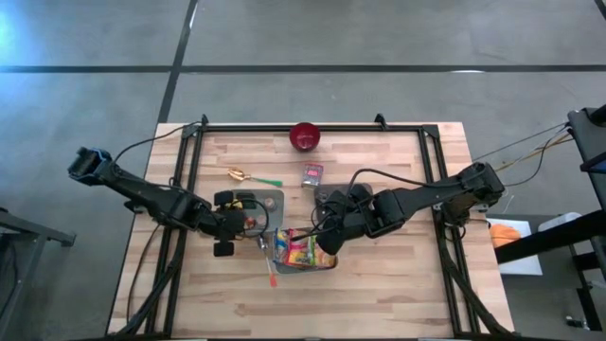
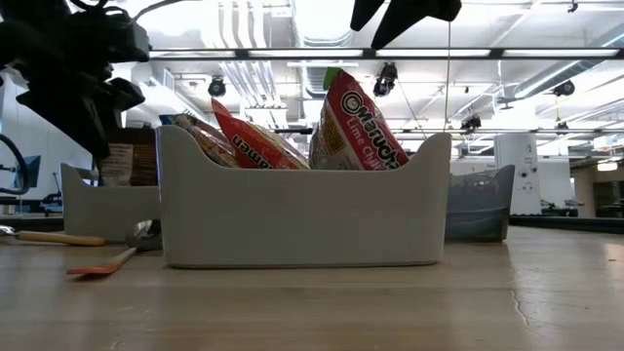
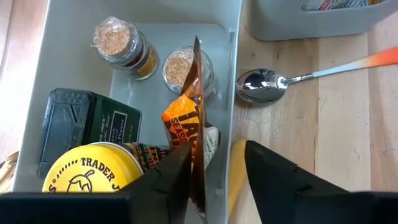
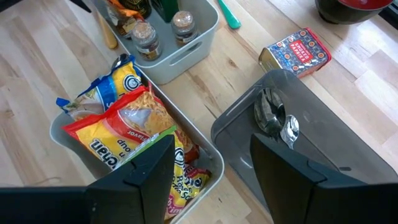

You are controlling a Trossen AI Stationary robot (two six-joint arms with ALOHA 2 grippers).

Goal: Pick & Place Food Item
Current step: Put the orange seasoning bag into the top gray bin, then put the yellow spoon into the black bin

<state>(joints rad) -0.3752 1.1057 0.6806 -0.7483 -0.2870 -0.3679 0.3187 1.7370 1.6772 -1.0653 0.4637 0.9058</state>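
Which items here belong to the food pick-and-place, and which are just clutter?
In play: left gripper, orange packet between its fingers, grey bin with spice jars and yellow tin, white bin of noodle packs.

Lying about: spoon, red bowl, small tin, right gripper waiting.

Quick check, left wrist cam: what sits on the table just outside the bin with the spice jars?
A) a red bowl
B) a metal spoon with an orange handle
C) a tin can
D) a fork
B: a spoon with a shiny bowl and orange handle lies on the wood right beside the wall of the bin holding the spice jars.
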